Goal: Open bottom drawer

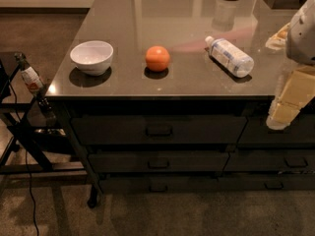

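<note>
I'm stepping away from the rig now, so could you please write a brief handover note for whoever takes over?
Pincer: at the right edge of the view, high in front of the neighbouring stack.
Bottom drawer: shut; its black handle lies lower and to the left of the pincer.
Done: nothing visible yet.
Left: reach the handle, grip it, pull the drawer out.
</note>
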Controlling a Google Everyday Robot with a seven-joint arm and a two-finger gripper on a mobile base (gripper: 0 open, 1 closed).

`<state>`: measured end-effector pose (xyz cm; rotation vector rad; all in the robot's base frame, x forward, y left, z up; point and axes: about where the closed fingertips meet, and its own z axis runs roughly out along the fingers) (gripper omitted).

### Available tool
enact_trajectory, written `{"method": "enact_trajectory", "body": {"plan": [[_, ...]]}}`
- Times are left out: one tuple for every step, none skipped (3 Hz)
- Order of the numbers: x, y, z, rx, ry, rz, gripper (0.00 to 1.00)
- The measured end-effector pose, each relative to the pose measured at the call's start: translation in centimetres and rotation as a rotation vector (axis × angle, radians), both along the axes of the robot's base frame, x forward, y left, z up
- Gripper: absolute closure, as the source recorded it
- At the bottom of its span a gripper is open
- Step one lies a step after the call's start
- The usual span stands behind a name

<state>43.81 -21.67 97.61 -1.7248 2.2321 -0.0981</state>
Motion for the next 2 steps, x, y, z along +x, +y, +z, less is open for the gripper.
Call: {"method": "enact_trajectory", "body": {"plan": [[0.0,0.0,0.0,0.0,0.0,0.0,0.0],[-0.8,0.3,-2.3,0.025,0.052,-0.012,0.0]]}}
